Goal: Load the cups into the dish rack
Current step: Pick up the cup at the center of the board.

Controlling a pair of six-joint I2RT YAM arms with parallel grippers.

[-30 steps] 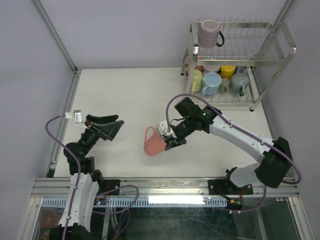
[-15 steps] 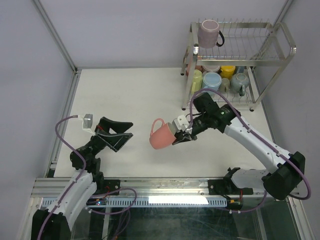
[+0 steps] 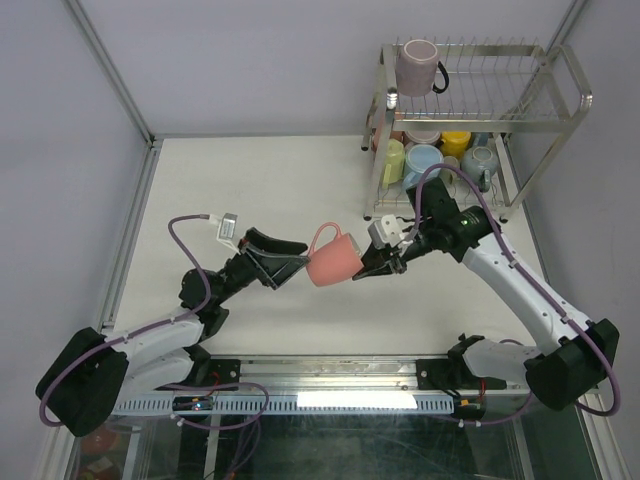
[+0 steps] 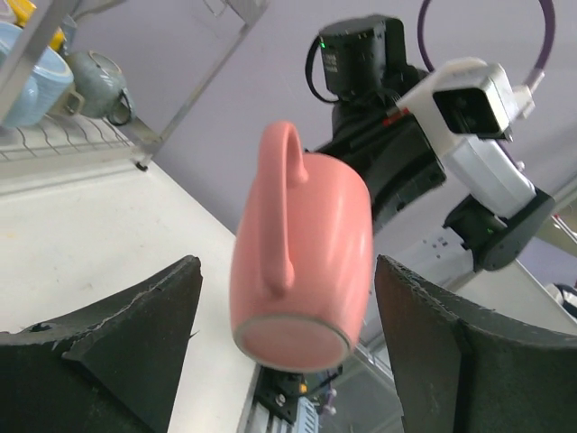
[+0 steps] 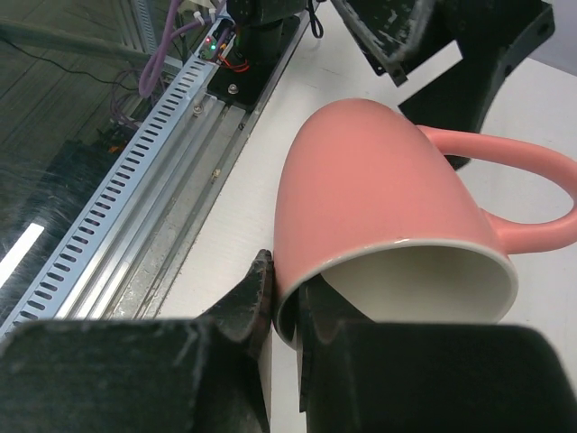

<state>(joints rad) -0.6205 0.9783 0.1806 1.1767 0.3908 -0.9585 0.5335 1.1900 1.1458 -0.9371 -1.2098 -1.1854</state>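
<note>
Both arms had converged above the middle of the worktop (image 3: 220, 190). The right fingers (image 5: 257, 298) clamped the rim of the salmon mug (image 3: 333, 262), held sideways in the air. The left fingers (image 4: 144, 334) stood spread around its base, not touching. Beyond, the dish rack (image 3: 480, 124) filled the far-right corner, cups (image 3: 423, 165) inside.

table (image 3: 250, 190): matte off-white top, metal rails along left and near edges
dish rack (image 3: 520, 124): chrome wire, two tiers, stands on table's far right corner
</note>
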